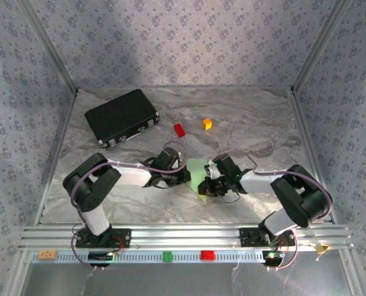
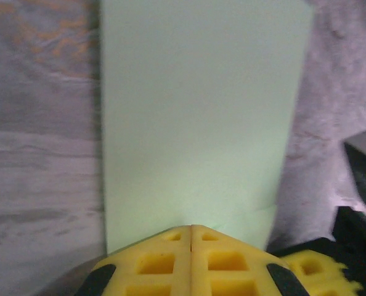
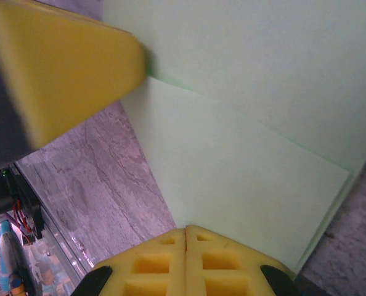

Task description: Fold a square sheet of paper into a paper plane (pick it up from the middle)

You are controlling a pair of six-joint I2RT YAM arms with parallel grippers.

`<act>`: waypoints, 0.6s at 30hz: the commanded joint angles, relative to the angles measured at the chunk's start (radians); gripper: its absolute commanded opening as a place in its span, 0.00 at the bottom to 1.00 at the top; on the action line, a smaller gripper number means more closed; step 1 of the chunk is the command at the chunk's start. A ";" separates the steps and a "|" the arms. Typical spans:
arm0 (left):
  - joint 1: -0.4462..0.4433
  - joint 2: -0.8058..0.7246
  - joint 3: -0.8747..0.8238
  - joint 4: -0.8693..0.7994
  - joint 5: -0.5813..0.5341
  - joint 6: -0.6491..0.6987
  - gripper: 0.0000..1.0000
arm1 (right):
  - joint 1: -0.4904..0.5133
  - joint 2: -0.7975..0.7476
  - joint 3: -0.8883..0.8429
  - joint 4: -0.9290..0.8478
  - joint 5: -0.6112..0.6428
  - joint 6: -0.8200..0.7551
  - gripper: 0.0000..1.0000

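I see the green paper sheet (image 1: 197,168) mid-table (image 1: 257,129), one layer folded over. Left claw (image 2: 191,227) at its 9 o'clock, right claw (image 3: 186,229) at 4 o'clock. Both fully closed, tips at the paper. Can't tell if pinching.

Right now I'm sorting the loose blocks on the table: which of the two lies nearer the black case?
The red block; the orange block sits farther right of the case.

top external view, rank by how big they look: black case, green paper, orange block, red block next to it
1. black case
2. green paper, only partly showing
3. red block and orange block: both tiny and near alike, so not ranked against each other
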 commanded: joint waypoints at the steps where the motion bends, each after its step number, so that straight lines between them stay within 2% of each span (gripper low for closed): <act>1: 0.001 0.042 0.023 -0.038 0.011 0.011 0.00 | -0.011 0.003 0.010 -0.132 0.032 -0.035 0.00; 9: 0.000 0.039 -0.027 -0.035 -0.001 -0.007 0.00 | 0.006 -0.050 0.105 -0.169 0.004 -0.034 0.00; 18: -0.005 0.041 -0.016 -0.038 0.000 -0.009 0.00 | 0.042 0.086 0.176 -0.117 0.060 -0.005 0.00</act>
